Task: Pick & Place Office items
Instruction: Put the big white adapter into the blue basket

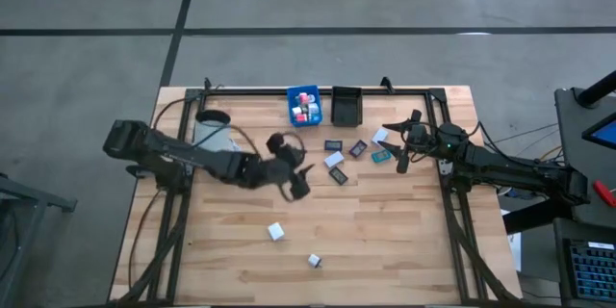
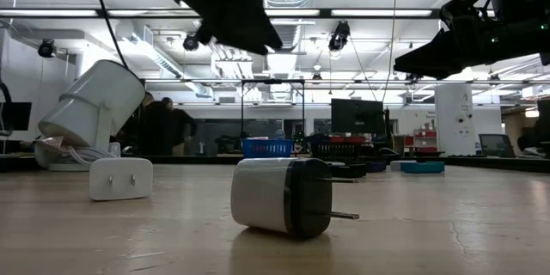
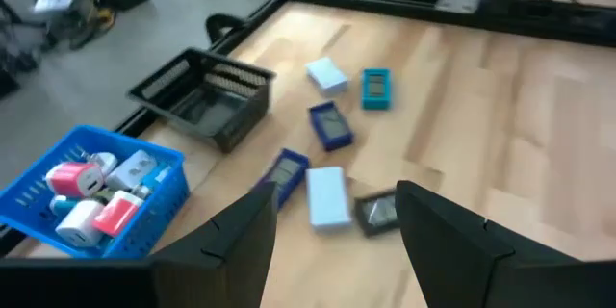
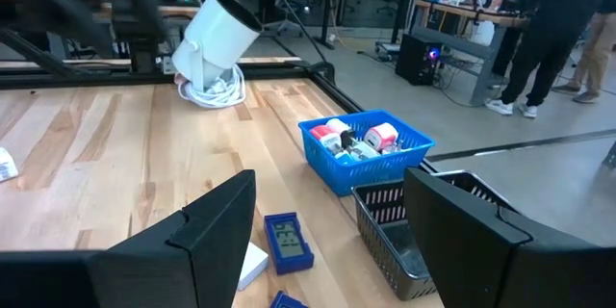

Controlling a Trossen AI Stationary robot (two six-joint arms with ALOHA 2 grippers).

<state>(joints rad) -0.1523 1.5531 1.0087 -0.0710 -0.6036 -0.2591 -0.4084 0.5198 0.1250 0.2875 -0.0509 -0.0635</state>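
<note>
Your left end effector (image 1: 300,181) & right end effector (image 1: 401,144) both hang spread, w/ flat office items (image 1: 336,160) on worktop (image 1: 385,241) between them.

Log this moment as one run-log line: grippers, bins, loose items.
left gripper: open, empty, above table centre | right gripper: open, empty, by flat items | blue bin: holds cubes | black bin: looks empty | two white cubes: loose, near edge

- Lighting even and bright; source is overhead ceiling strip lights (image 2: 284,13), seen in the low view.
- Arms cast soft, faint shadows on the wooden surface (image 1: 385,241).
- Left wrist view motion-blurred in places.
- Low view: backlit arms read as silhouettes; background room soft.
</note>
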